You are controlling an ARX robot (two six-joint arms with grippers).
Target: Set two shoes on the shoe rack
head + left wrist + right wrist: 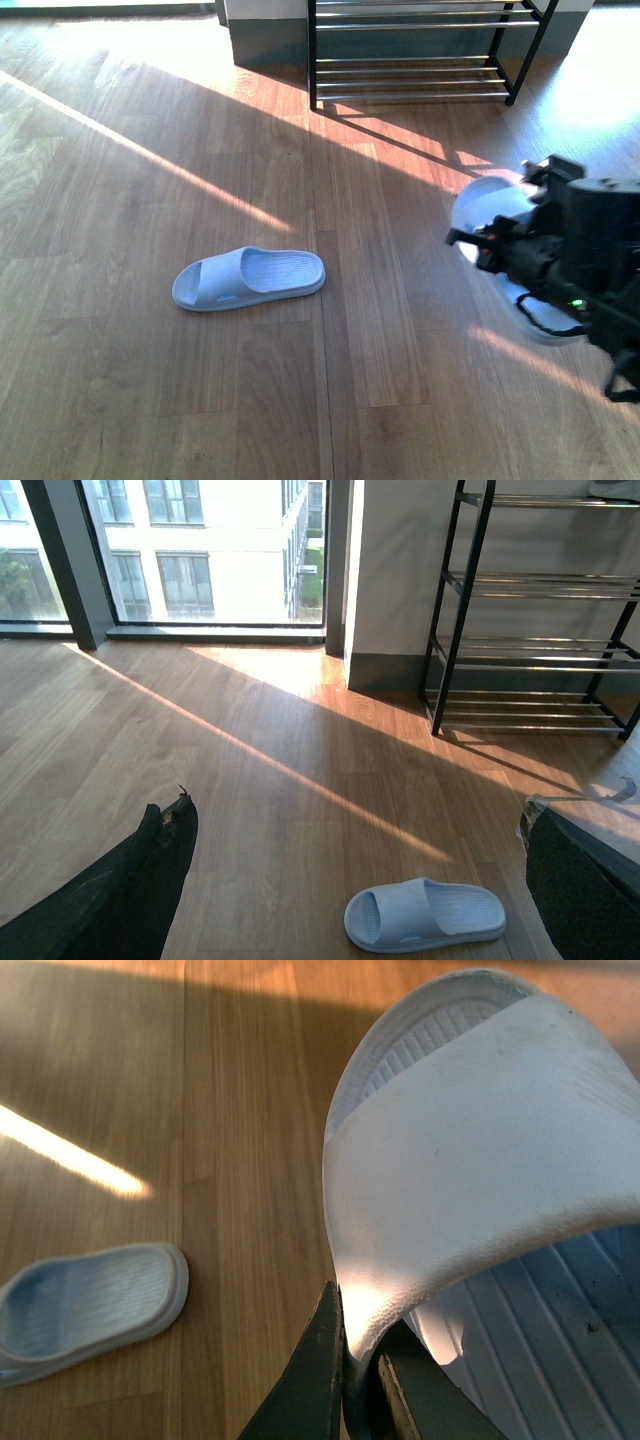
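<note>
The right gripper (360, 1345) has its jaws narrowed onto the strap edge of one pale blue rubber slide (480, 1160), probably because that thin lip suits them. It is held short of the black-framed, chrome-barred shoe rack (420, 60). The second slide (250, 280) lies farther from the rack. The left gripper (355, 810) is spread wide and empty.

We record strong daylight entering through the tall dark-framed glass windows (200, 550) near the low black-framed shoe rack with chrome bars (540, 610). It lays bright diagonal bands across the brown wood-plank floor (150, 200) in front of the rack, broken by the rack's barred shadow. In the front view, the floor to the right of the rack is blown out to white. The pale blue rubber slide (250, 280), well before the rack, lies in even shade and reads sharp. The second pale blue rubber slide (480, 1160), pinched in the right gripper (360, 1345), shows washed-out glare on its strap.
</note>
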